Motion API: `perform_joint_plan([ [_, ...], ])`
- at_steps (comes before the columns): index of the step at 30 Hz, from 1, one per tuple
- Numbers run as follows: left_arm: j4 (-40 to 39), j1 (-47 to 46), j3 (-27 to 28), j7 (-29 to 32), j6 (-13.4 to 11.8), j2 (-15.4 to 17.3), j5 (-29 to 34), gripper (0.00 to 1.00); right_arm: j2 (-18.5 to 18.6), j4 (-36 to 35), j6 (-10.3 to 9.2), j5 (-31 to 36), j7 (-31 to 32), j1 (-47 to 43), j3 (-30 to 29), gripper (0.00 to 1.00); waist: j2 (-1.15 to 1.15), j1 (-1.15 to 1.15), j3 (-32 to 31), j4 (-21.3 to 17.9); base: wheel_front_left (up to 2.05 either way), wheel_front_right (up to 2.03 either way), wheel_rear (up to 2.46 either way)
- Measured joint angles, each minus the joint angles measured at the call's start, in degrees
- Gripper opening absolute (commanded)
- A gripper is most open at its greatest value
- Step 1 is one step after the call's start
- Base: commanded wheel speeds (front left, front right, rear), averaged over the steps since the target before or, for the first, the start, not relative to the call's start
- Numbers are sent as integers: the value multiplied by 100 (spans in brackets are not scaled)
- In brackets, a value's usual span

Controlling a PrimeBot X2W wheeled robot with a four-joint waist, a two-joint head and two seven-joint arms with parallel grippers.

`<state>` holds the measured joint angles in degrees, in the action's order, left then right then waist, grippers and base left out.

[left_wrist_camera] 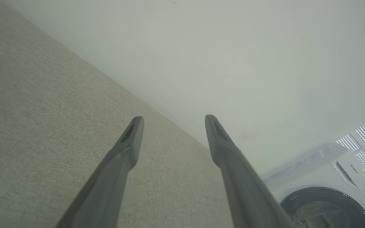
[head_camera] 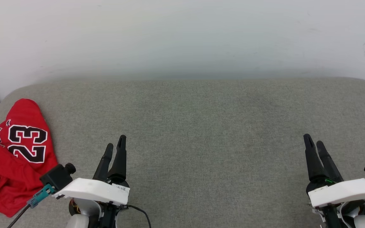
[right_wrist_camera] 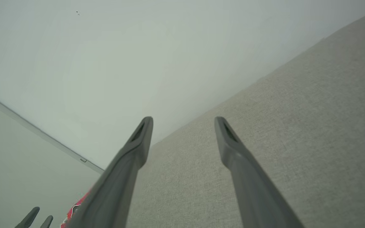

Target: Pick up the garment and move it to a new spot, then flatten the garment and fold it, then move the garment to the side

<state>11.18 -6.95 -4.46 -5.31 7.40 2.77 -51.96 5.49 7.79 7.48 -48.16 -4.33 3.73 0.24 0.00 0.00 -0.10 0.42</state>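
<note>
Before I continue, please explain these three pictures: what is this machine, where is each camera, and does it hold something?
It is a two-armed robot. One camera looks down from its head; the other two sit on its wrists, looking along the dark fingers. The left claw and right claw are both open and hold nothing. A crumpled red garment printed "23" lies at the left end of the grey fabric surface, beside the left arm. A washing machine stands further off.

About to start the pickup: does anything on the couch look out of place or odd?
Only the shirt: it lies crumpled in a heap at the far left end of the grey cushion, partly past the picture's edge, its "23" skewed. Nothing looks spilled or damaged.
</note>
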Motion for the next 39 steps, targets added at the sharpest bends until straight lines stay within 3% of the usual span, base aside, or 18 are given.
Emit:
perform_joint_plan([
  [22, 269, -63, 5, -353, -152, 82, 2381, 100, -20, -191, 0, 1958, 120, -37, -20, 100, 0, 0, -33, 13, 0, 0, 0],
  [39, 405, -133, -180, -578, -266, 180, 3442, 100, -83, -297, 1, 3173, 298, -116, -97, 100, 0, 0, -52, 26, 0, 0, 0],
])
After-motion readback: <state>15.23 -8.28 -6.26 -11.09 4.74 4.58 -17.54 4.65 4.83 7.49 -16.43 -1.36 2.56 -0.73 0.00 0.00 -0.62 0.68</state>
